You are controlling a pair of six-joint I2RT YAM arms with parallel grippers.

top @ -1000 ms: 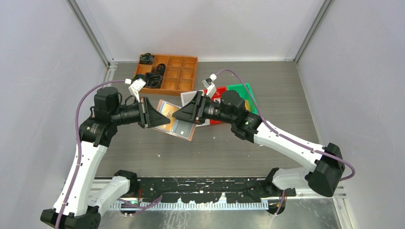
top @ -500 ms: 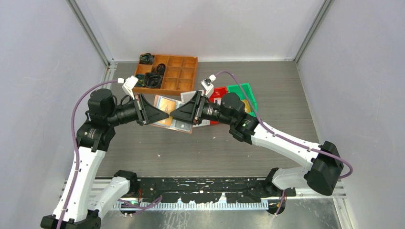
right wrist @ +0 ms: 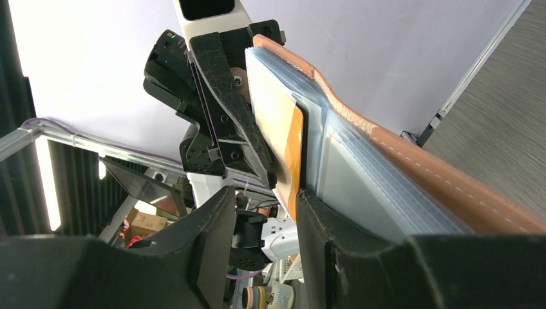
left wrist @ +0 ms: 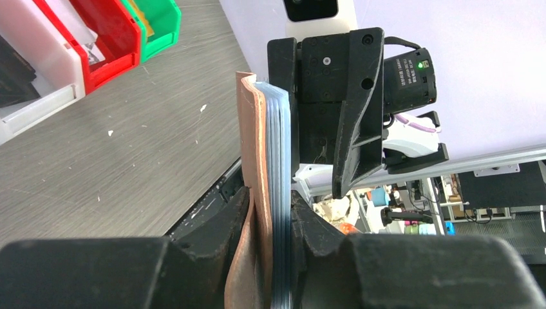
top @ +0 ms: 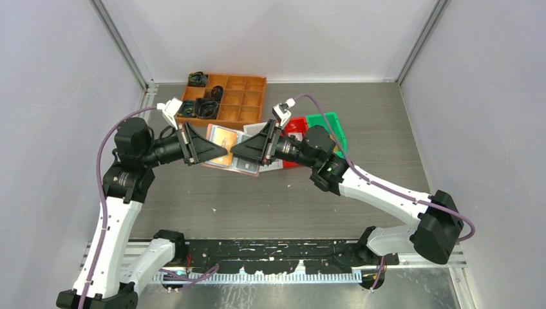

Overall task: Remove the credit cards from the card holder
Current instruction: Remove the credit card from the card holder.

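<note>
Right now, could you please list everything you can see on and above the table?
card holder: one, salmon-pink with clear bluish sleeves, held up off the table between the grippers.
credit card: one clearly seen, orange, sticking out of a sleeve; any others cannot be told.
compartment tray: one, orange, far left of the table.
black items: several, in the tray's left cells.
white bin: one, right of the tray.
red bin: one, beside the white bin.
green bin: one, beside the red bin.
table: one, grey wood-grain.
left gripper: black, shut on the card holder.
right gripper: black, jaws open around the orange card's edge.
</note>
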